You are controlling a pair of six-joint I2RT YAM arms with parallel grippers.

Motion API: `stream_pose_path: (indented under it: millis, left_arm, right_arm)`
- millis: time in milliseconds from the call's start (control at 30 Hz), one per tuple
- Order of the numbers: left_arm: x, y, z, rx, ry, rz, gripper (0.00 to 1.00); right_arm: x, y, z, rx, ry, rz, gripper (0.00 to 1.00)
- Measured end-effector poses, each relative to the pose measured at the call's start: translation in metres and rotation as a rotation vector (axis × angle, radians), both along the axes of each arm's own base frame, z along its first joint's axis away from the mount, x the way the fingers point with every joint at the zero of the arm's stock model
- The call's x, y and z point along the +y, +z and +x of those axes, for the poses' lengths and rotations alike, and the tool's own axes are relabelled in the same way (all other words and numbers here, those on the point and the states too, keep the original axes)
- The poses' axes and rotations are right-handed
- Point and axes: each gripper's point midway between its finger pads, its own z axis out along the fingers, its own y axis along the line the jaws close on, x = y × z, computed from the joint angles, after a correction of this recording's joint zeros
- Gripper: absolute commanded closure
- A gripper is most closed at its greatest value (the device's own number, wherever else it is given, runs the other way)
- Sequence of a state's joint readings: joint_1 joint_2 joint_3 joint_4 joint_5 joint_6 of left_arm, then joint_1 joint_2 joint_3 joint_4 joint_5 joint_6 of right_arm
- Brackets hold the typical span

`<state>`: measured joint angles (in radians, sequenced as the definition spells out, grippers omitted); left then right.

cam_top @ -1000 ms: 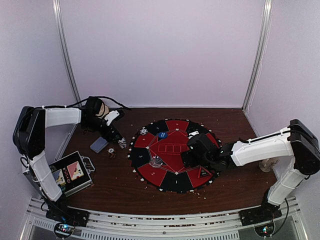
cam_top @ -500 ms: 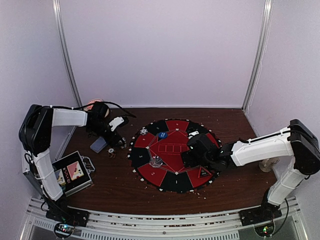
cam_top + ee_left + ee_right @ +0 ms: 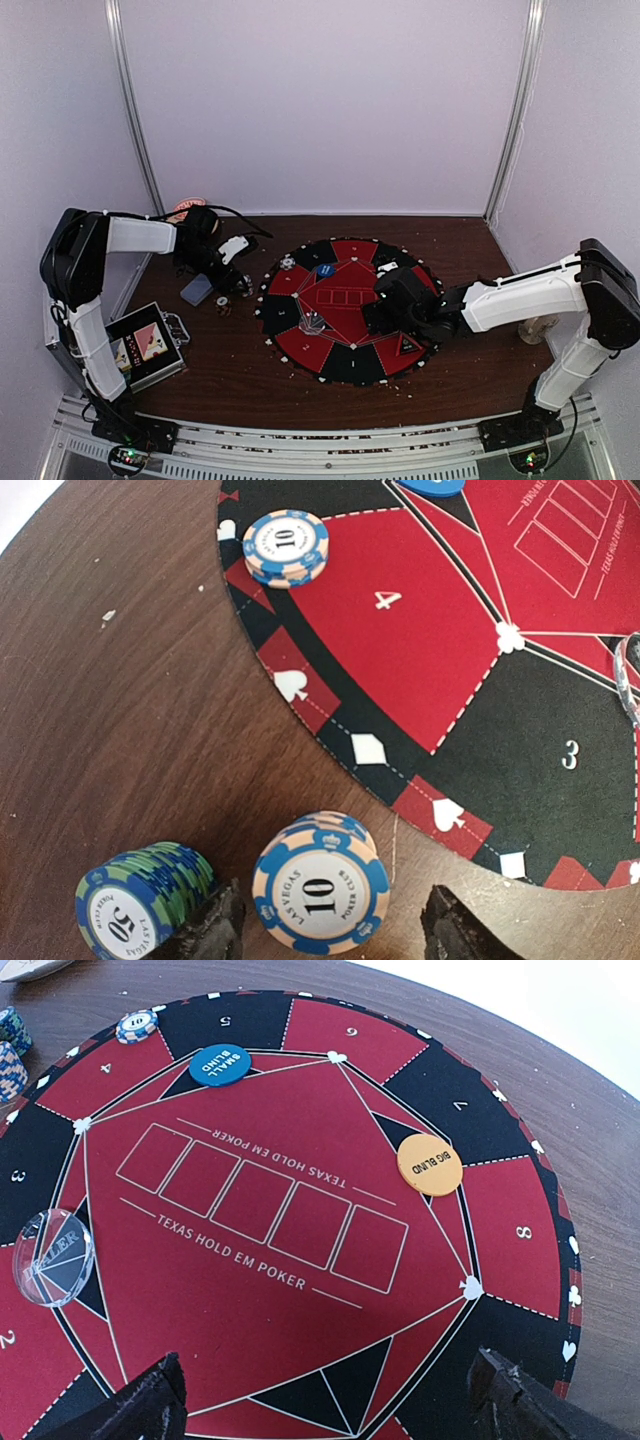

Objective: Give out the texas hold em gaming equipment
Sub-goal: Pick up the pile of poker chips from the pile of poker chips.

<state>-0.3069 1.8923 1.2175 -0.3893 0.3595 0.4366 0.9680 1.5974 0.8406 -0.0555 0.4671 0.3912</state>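
Though the top cam gave only specks, the left wrist cam read "LAS VEGAS POKER CLUB 10" on a chip stack (image 3: 320, 898) on the table (image 3: 120, 700). Left pincer (image 3: 335, 927) straddled it, unclamped. Right pincer (image 3: 330, 1400) gaped over the mat (image 3: 250, 1290), w/ "SMALL BLIND" btn (image 3: 220, 1065) and "BIG BLIND" btn (image 3: 429, 1164).

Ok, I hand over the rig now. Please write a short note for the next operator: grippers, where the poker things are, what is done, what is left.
Left gripper: open, jaws either side of a stack of 10 chips on the table beside the mat, not gripping yet.
Right gripper: open, empty, above the mat.
Done: one chip stack on section 4; blue button, orange button and clear dealer button on the mat.
Left: the 50 chips and the card deck lie off the mat; sections 5 to 8 show no chips.
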Motion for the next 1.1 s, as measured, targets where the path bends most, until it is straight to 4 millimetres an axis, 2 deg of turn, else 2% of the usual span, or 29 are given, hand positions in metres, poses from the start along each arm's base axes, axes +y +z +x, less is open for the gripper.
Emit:
stream_pose_path:
  millis: [467, 700, 1100]
  left_arm:
    - [0.0011, -0.009, -0.0008, 0.018, 0.003, 0.01, 0.49]
    - [0.0012, -0.0084, 0.0009, 0.011, 0.005, 0.011, 0.5]
    - [0.0009, -0.0066, 0.0042, -0.003, 0.011, 0.008, 0.67]
  right_arm:
    - [0.0, 0.0, 0.0, 0.0, 0.0, 0.0, 0.0]
    - [0.0, 0.0, 0.0, 0.0, 0.0, 0.0, 0.0]
    - [0.0, 0.0, 0.0, 0.0, 0.0, 0.0, 0.0]
